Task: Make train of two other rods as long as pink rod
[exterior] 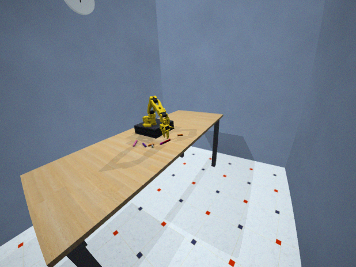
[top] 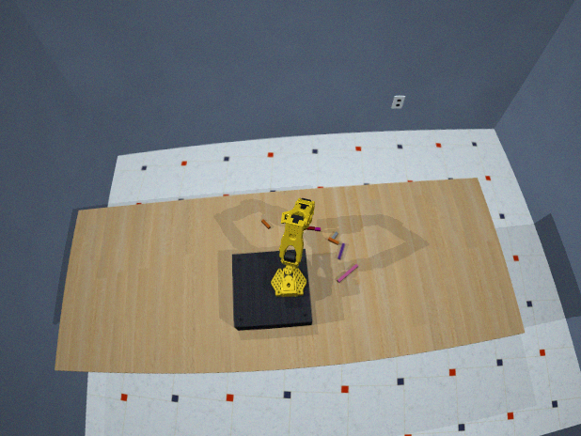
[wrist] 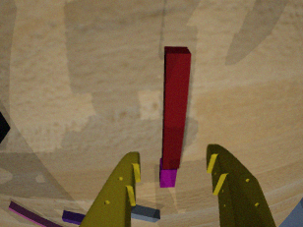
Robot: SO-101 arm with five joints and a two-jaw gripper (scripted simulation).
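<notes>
No text, label, brand, number or sign can be read on anything here.

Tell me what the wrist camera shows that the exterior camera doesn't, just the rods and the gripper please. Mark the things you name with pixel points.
Only the wrist view: the gap between the fingers of the gripper (exterior: 166, 138) (wrist: 173, 161), with nothing held in it, seen from above.

Only the exterior view: two orange rods, one (exterior: 180, 134) off by itself, the other (exterior: 151, 144) beside the grey rod (exterior: 152, 146) (wrist: 146, 213).

Both: the gripper, the grey rod, the red rod (exterior: 166, 141) (wrist: 176, 107) with one end on the magenta rod (exterior: 161, 143) (wrist: 167, 178), the purple rod (exterior: 144, 145) (wrist: 73, 216) and the pink rod (exterior: 135, 143) (wrist: 30, 214).
</notes>
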